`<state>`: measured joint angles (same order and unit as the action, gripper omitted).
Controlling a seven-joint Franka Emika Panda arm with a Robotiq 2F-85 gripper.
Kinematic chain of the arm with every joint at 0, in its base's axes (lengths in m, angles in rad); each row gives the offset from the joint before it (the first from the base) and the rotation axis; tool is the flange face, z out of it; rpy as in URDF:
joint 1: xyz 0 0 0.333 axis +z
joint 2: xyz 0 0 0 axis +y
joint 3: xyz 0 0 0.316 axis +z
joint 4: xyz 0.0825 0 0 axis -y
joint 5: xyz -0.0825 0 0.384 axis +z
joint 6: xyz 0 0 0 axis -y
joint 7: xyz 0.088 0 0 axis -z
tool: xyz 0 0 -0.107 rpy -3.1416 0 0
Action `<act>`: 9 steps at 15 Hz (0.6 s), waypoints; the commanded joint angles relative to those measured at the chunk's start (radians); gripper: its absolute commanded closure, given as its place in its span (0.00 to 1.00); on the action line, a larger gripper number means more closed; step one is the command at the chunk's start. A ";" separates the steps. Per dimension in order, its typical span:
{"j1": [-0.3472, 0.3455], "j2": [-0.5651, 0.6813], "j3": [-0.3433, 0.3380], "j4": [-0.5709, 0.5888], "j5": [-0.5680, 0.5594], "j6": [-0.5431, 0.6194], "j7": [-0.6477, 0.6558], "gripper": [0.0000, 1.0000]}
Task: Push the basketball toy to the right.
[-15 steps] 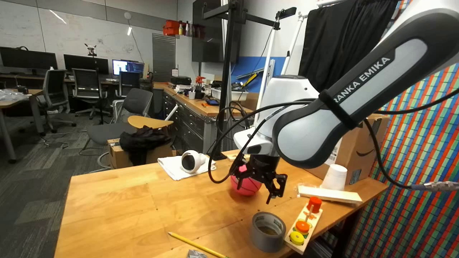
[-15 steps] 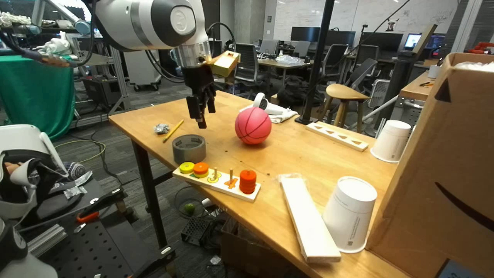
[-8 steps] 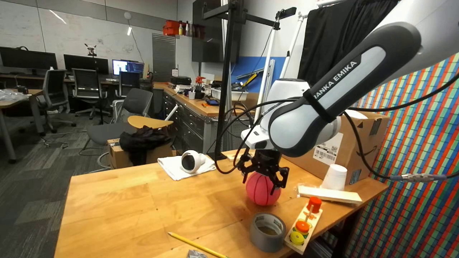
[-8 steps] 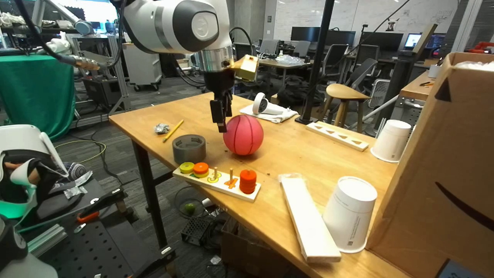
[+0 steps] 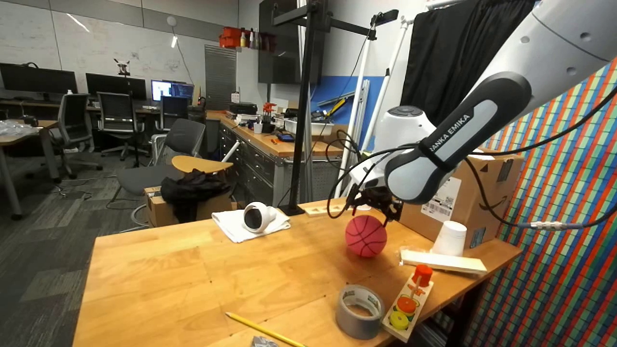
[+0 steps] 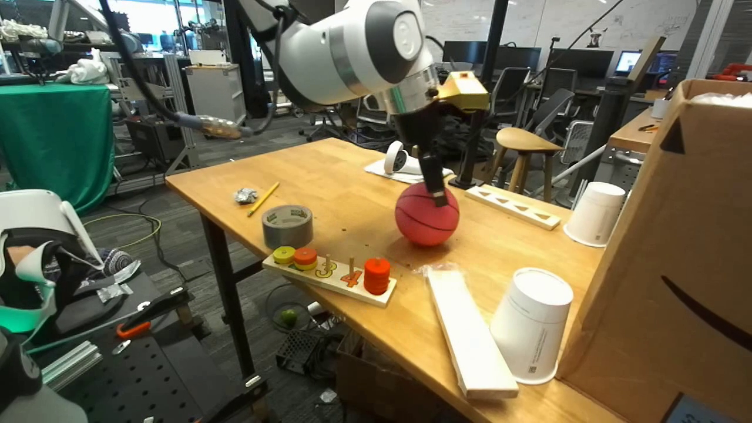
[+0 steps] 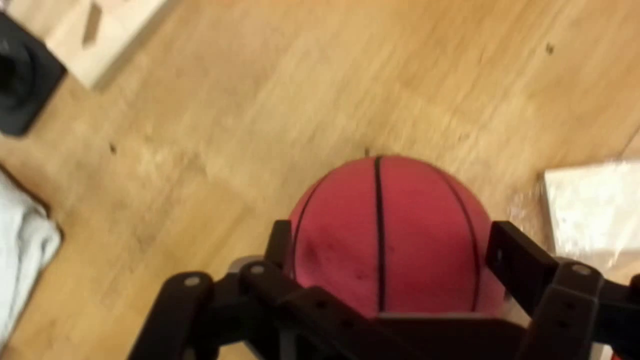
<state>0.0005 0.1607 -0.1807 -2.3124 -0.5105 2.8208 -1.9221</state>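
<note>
Under the tool, between its widely parted fingers, sits the basketball toy.

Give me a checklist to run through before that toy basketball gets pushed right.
1. Gripper open: ok, fingers spread apart.
2. Toy basketball between them: ok in the wrist view.
3. Fingers touching it: cannot tell.
4. Duct tape roll apart from toy basketball: ok.
5. Numbered peg board apart from toy basketball: ok.
6. No objects to toy basketball's right: not ok; plastic-wrapped plank and upturned paper cup sit there in both exterior views.
</note>
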 commanded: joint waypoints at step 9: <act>0.169 0.027 -0.366 0.156 -0.540 0.273 0.732 0.00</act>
<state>0.0824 0.2090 -0.4628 -2.1735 -0.9213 3.0866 -1.3814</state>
